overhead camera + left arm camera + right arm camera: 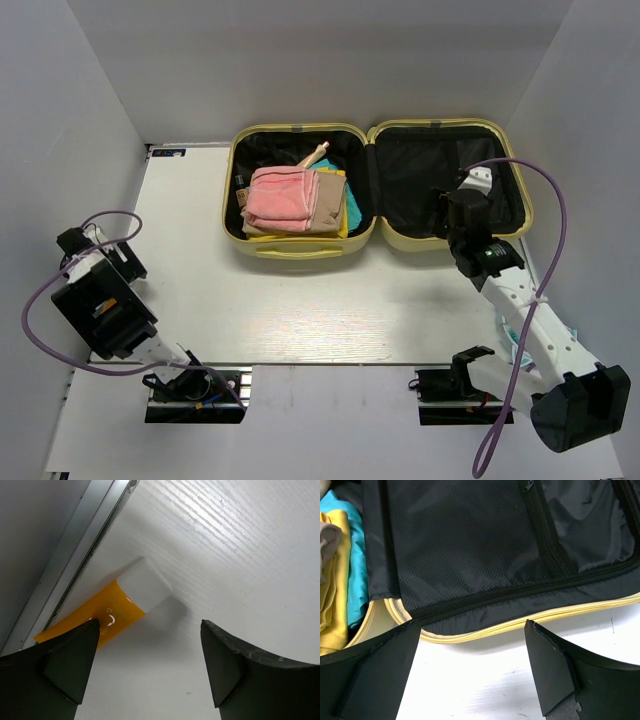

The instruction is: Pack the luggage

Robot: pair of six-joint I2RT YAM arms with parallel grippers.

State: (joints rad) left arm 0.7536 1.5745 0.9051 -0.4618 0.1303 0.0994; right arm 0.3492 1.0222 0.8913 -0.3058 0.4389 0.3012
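Observation:
The pale yellow luggage [300, 250] lies open at the back of the table. Its left half holds a folded pink towel [278, 197], beige, yellow and teal clothes [340, 580] and a small pink-capped bottle [312, 153]. Its right half shows black mesh lining [470, 545] above the zipper rim [520, 622]. My right gripper [462, 215] [471, 625] is open and empty, high over the near rim of the right half. My left gripper [88, 238] [150, 625] is open at the table's far left. An orange bottle with a white cap [112, 612] lies by its left finger.
A metal rail [75, 570] and the grey wall run along the table's left edge beside the orange bottle. White walls enclose the table on three sides. A small pale object [510, 335] lies under my right arm near the right edge.

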